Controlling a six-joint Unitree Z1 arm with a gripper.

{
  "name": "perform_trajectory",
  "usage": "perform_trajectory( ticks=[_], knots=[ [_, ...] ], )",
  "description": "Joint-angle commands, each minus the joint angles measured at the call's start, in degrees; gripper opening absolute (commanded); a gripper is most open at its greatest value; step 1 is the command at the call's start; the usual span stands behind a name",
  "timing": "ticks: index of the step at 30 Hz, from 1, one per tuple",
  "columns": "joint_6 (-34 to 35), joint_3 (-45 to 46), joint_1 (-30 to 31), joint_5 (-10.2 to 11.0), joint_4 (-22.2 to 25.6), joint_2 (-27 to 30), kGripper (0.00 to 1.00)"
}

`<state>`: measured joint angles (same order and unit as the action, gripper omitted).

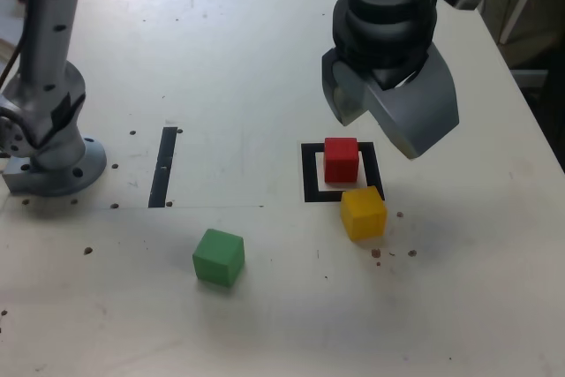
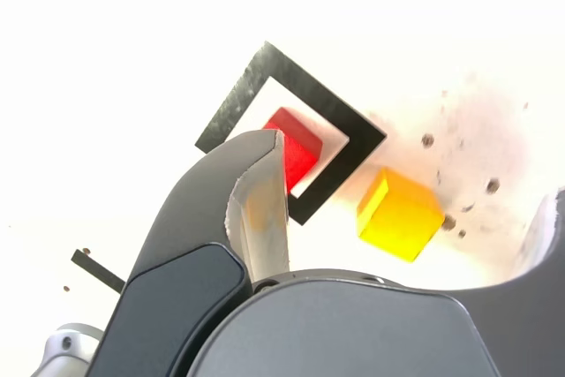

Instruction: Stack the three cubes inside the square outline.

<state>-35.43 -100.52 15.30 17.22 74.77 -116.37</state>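
Starting nearest the camera in the exterior view, the green cube sits alone on the desk, well apart from the others toward that view's left. Further back, the yellow cube rests just outside the square outline, at its near corner on the exterior view's right. The red cube stands inside the outline, so the base of the stack looks placed (only the first of three). Beyond and above it hangs the gripper, jaws spread wide and holding nothing, tilted down over the outline. I judge the step in hand to be fetching the second cube; the yellow one is closest, and that calls for shifting over it, descending and closing squarely on its sides.
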Motion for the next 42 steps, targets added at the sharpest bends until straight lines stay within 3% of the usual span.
perform_trajectory(
  ticks=[1, 10, 42],
  knots=[
    [-0.35, 0.42, 0.92, 0.11, -0.21, -0.02, 0.99],
    [-0.72, 3.80, 5.17, 0.92, -1.25, -0.09, 0.99],
    [-0.26, 3.72, 5.44, -2.77, -5.62, -8.34, 0.90]
  ],
)
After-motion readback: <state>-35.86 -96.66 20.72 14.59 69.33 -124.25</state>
